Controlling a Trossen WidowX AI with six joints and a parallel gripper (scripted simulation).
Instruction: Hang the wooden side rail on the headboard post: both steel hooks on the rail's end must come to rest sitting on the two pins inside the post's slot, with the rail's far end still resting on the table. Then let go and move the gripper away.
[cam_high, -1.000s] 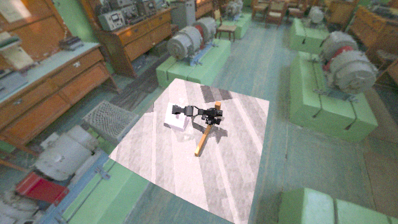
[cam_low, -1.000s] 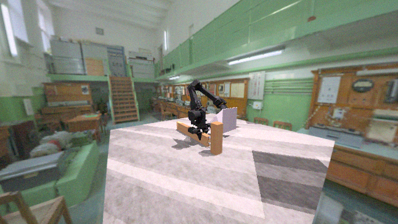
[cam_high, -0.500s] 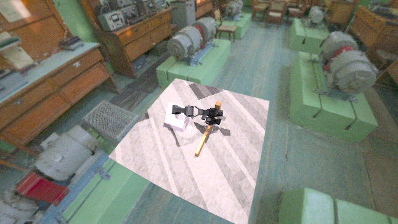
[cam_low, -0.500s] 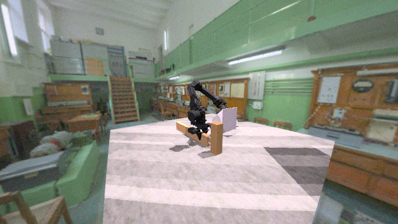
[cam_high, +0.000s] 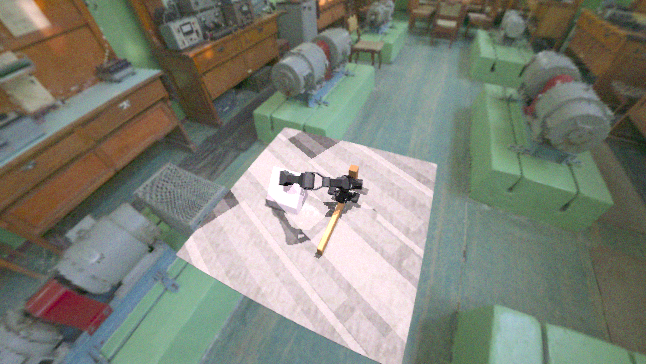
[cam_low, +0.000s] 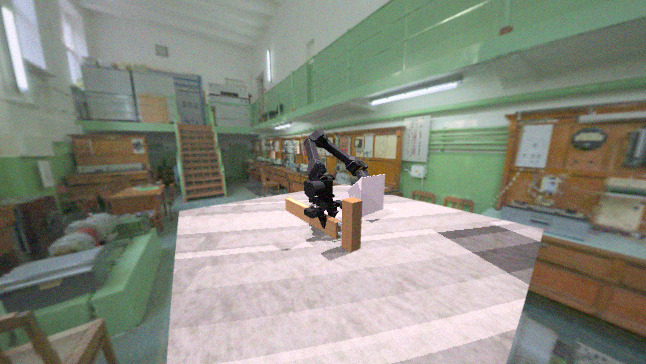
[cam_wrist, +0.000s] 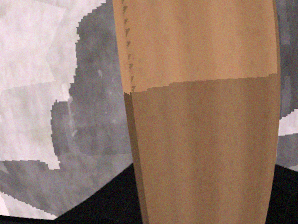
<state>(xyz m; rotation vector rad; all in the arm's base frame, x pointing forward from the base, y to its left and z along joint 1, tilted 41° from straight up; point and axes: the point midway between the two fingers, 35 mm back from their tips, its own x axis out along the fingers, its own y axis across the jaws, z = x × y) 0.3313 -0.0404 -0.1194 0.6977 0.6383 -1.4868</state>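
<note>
The wooden side rail (cam_high: 330, 231) (cam_low: 303, 210) (cam_wrist: 200, 163) is a long light-brown bar. Its far end rests on the table (cam_high: 350, 295) (cam_low: 300, 300). Its near end is raised beside the headboard post (cam_high: 354, 171) (cam_low: 351, 223), a short upright wooden block. My gripper (cam_high: 341, 196) (cam_low: 318, 210) is shut on the rail close to the post end. In the wrist view the rail fills the middle, with its lit part as the lighter wood above. The steel hooks, the pins and the slot are hidden.
The arm's white base block (cam_high: 287, 197) (cam_low: 370, 192) stands on the table just beside the post. The table edges drop to the workshop floor on all sides.
</note>
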